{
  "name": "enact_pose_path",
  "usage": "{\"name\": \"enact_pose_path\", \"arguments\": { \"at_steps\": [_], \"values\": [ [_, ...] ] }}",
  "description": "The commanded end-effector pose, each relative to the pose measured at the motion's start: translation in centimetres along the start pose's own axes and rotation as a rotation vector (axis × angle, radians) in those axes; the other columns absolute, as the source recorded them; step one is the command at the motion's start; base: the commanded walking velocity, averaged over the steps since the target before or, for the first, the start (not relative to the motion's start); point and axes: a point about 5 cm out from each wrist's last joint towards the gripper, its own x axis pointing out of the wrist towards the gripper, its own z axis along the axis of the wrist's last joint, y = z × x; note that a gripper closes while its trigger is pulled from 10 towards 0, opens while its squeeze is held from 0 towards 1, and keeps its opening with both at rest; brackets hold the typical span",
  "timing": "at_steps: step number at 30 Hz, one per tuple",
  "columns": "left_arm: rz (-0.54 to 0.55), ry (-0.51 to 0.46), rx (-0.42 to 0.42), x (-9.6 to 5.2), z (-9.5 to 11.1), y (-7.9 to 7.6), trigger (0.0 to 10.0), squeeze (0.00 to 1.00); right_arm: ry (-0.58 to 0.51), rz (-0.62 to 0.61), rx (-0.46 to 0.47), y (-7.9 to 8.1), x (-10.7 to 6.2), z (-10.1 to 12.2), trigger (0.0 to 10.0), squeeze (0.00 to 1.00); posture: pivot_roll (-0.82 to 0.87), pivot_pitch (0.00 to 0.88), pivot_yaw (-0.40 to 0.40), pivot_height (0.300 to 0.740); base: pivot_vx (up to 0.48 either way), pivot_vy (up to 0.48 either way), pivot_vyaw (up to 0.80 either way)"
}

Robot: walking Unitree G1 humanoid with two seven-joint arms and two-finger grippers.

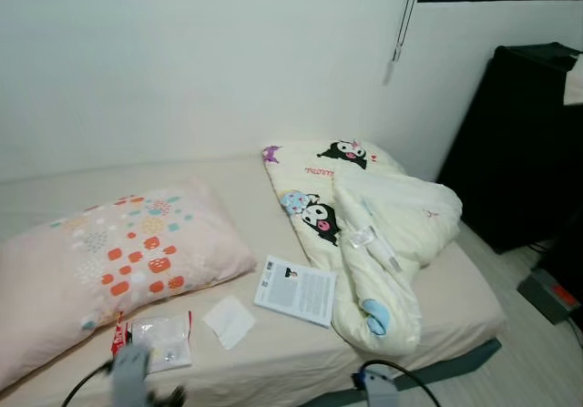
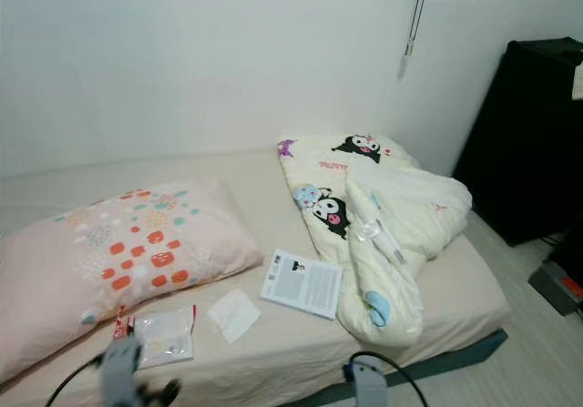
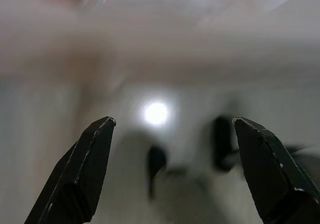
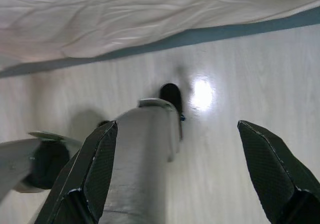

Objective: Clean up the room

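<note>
cream-sheeted low bed [image 1: 273, 198] spans frame. pale pink pillow with orange and teal dots [image 1: 109, 261] at 9 o'clock. crumpled cream cartoon-print quilt [image 1: 373, 234] at 3. white printed booklet [image 1: 295, 289], white tissue [image 1: 229, 320], clear red-edged plastic packet [image 1: 157, 340] toward 6. left gripper [image 3: 172, 129], right gripper [image 4: 177, 134] high over floor, jaws apart, holding nothing.
</note>
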Motion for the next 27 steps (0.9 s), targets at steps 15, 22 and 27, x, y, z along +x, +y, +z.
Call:
{"name": "enact_pose_path", "arguments": {
  "at_steps": [15,22,27],
  "values": [
    [0.138,0.016,-0.201,-0.3,-0.9,1.1,10.0,0.00,0.065,0.026,-0.062,0.5,0.0,-0.7,10.0,0.00,-0.08,0.000,-0.069,0.740,0.000,-0.117,0.00],
    [0.086,-0.001,-0.162,0.4,0.4,-0.3,10.0,0.00,0.057,0.009,-0.077,-0.2,0.0,0.0,10.0,0.00,-0.09,0.000,-0.064,0.740,0.000,-0.435,0.00],
    [0.091,0.005,-0.173,0.3,0.1,-0.3,10.0,0.00,0.056,0.007,-0.074,-0.2,0.0,0.0,10.0,0.00,-0.09,0.000,-0.066,0.740,0.000,-0.434,0.00]
  ]
}}
